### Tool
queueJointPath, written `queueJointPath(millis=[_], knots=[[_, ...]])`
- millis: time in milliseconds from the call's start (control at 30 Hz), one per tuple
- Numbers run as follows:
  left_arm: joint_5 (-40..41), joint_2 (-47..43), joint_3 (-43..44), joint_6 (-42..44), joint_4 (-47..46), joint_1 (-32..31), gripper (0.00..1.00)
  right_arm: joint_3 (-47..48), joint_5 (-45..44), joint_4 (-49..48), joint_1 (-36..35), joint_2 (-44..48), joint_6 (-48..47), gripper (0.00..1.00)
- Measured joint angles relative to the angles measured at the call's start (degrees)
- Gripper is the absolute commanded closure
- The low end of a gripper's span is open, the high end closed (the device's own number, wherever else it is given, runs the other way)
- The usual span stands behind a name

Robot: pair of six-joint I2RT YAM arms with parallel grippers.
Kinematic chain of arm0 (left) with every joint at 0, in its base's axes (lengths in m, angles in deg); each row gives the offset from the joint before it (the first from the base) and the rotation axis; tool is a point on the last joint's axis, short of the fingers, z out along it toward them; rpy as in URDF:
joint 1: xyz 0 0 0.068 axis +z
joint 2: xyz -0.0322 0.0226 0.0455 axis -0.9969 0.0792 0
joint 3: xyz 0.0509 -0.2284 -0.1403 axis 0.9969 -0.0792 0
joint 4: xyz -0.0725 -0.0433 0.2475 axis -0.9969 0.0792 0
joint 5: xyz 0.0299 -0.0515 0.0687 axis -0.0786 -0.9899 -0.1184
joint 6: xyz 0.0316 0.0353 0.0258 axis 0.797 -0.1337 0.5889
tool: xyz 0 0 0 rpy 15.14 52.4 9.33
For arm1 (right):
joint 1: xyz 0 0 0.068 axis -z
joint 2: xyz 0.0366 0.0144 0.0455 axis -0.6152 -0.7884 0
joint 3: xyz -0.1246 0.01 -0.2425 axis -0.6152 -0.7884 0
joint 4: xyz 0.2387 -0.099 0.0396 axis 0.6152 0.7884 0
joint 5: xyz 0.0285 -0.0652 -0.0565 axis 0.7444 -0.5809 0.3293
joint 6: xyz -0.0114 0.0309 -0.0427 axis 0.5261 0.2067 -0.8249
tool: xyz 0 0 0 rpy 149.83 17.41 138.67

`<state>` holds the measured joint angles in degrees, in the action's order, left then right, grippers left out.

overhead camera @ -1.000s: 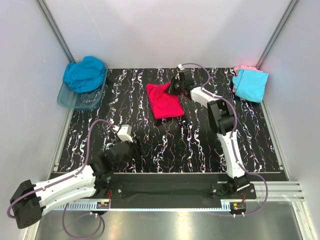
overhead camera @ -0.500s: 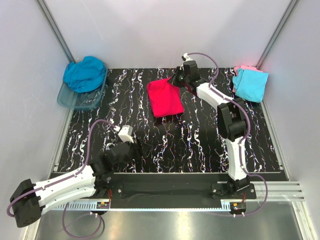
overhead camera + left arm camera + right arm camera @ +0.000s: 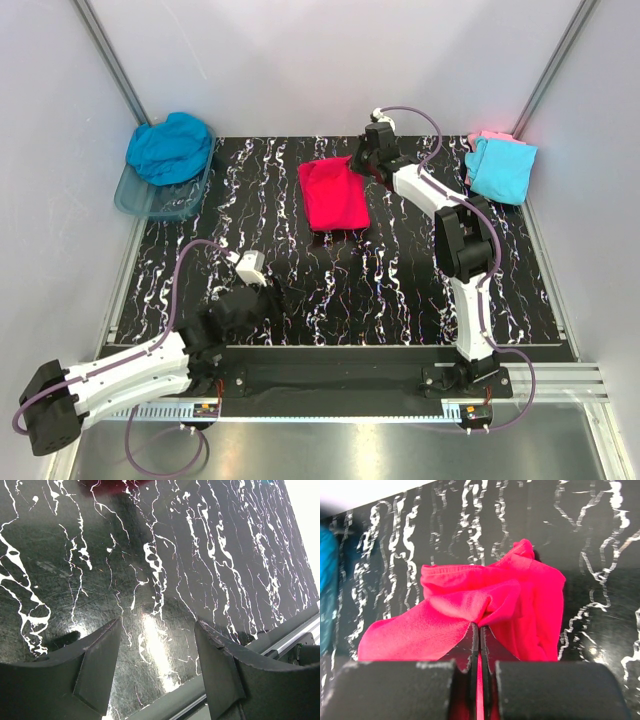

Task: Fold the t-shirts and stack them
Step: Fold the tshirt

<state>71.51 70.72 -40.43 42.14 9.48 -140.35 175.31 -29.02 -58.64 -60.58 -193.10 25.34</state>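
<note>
Pinching a raised fold of the bright pink-red cloth t-shirt (image 3: 470,605), the right gripper (image 3: 479,630) is clenched on its far right corner. Over the last second it has drawn that corner up and rightward, so the shirt now lies mid-table, shifted slightly toward the folded light cyan t-shirt (image 3: 500,170). Assessment: the shirt is still being adjusted in place and transfer to that stack has not started. The left gripper (image 3: 157,625) hangs spread and empty above the black marbled table (image 3: 240,555).

Right tool (image 3: 362,163) touching pink-red t-shirt (image 3: 335,197), teal t-shirt (image 3: 170,147) in tub (image 3: 140,203)
</note>
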Motion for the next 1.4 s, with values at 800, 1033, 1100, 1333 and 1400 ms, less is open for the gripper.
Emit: queueJointPath(millis=[800,1033,1100,1333,1400], knots=[[0.9,0.1,0.0,0.1,0.3,-0.2,0.31,7.0,-5.4,2.4,0.1,-7.0,2.9,0.34],[1.5,3.3,0.5,0.3,-0.1,-0.2,0.30,1.4,-7.9,0.0,0.4,-7.1,3.2,0.18],[1.5,4.1,0.5,0.5,-0.2,-0.2,0.30,-3.0,-9.0,-1.8,0.5,-4.8,3.2,0.18],[3.8,5.4,3.0,2.1,0.7,-0.2,0.21,-12.8,-10.2,-6.2,0.7,7.9,4.0,0.17],[5.7,6.7,6.1,3.2,1.0,-0.1,0.09,-16.7,-10.1,-8.2,0.7,12.9,4.9,0.17]])
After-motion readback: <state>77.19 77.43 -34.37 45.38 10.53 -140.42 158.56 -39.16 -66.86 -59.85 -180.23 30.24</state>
